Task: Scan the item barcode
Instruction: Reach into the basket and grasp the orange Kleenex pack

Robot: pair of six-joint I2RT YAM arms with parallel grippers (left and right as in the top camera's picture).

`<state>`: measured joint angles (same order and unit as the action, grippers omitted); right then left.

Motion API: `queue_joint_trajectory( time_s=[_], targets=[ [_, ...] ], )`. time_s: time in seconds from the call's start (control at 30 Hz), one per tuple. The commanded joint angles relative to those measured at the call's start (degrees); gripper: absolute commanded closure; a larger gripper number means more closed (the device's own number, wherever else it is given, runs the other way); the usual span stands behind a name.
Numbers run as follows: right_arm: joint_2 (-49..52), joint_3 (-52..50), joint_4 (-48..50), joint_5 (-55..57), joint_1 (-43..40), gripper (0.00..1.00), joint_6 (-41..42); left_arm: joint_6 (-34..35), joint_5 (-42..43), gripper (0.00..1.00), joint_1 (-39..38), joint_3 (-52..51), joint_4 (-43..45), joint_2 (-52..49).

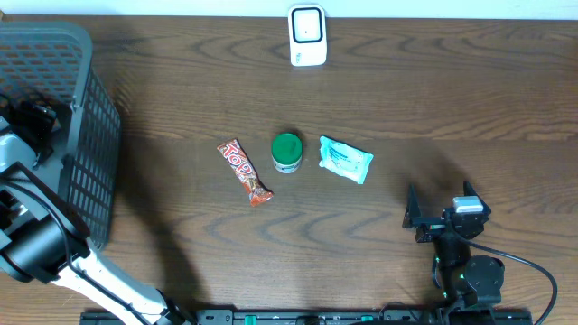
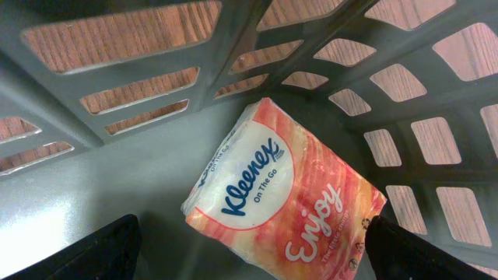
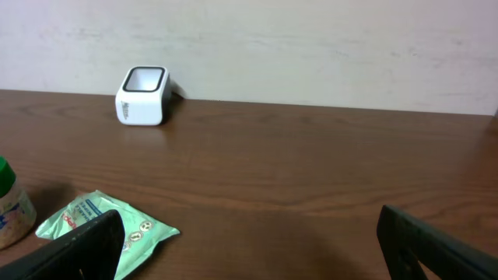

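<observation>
- Basket of grey plastic lattice stood at the left edge of the table. I found one thing in it: a Kleenex tissue pack, lying flat on the floor near where two walls met.
- The left gripper hung inside the basket above the tissue pack. Its fingers stood wide apart with the pack between them. One finger was clear of the pack and the other was just beside a corner of it, so nothing was clamped.
- Only the left wrist view showed the tissue pack. In the overhead view the arm and the basket wall hid it.
- Only the overhead view showed the full row at mid-table: a candy bar, a green-lidded jar and a mint wipes packet. The jar sat between the other two, touching neither.
- The white scanner stood at the far edge, well apart from that row. The right wrist view showed it upright, its dark-framed window tilted up.
- The right gripper hung well above the near right part of the table, with its fingers fully apart and empty.
- The wipes packet lay nearest to the right gripper, just ahead and to the left. The scanner was far ahead of it, also to the left.
</observation>
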<state>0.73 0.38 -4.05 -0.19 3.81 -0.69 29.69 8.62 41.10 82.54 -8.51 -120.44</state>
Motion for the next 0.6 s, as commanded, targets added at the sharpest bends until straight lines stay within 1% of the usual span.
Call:
queue_joint_trajectory(
  time_s=[0.0, 0.07, 0.1, 0.13, 0.2, 0.27, 0.3, 0.43, 0.57],
  targets=[
    [-0.1, -0.1, -0.2, 0.3, -0.4, 0.01, -0.2, -0.6, 0.0, 0.15, -0.2, -0.2, -1.3, -3.1],
    [-0.1, -0.1, -0.2, 0.3, -0.4, 0.01, -0.2, -0.6, 0.0, 0.32, -0.2, -0.2, -2.3, -3.4],
    [-0.1, -0.1, -0.2, 0.3, -0.4, 0.01, -0.2, -0.6, 0.0, 0.37, -0.2, -0.2, -2.9, -3.6],
    [-0.1, -0.1, -0.2, 0.3, -0.4, 0.01, -0.2, -1.0, 0.0, 0.49, -0.2, -0.2, -3.7, -3.6],
    [-0.1, -0.1, -0.2, 0.3, -0.4, 0.01, -0.2, -1.9, 0.0, 0.67, -0.2, -0.2, -5.0, -3.6],
    [-0.1, -0.1, -0.2, 0.3, -0.4, 0.01, -0.2, -2.6, 0.0, 0.89, 0.0, -0.2, -6.3, -3.3],
    [-0.1, -0.1, -0.2, 0.3, -0.4, 0.01, -0.2, -2.7, 0.0, 0.92, 0.1, -0.2, -7.1, -3.0],
    [-0.1, -0.1, -0.2, 0.3, -0.4, 0.01, -0.2, -2.7, 0.0, 0.92, 1.6, -0.1, -11.0, 1.6],
    [0.0, -0.1, -0.2, 0.3, -0.4, 0.01, -0.2, -2.6, 0.0, 0.93, 3.1, -0.1, -13.6, 11.1]
  ],
)
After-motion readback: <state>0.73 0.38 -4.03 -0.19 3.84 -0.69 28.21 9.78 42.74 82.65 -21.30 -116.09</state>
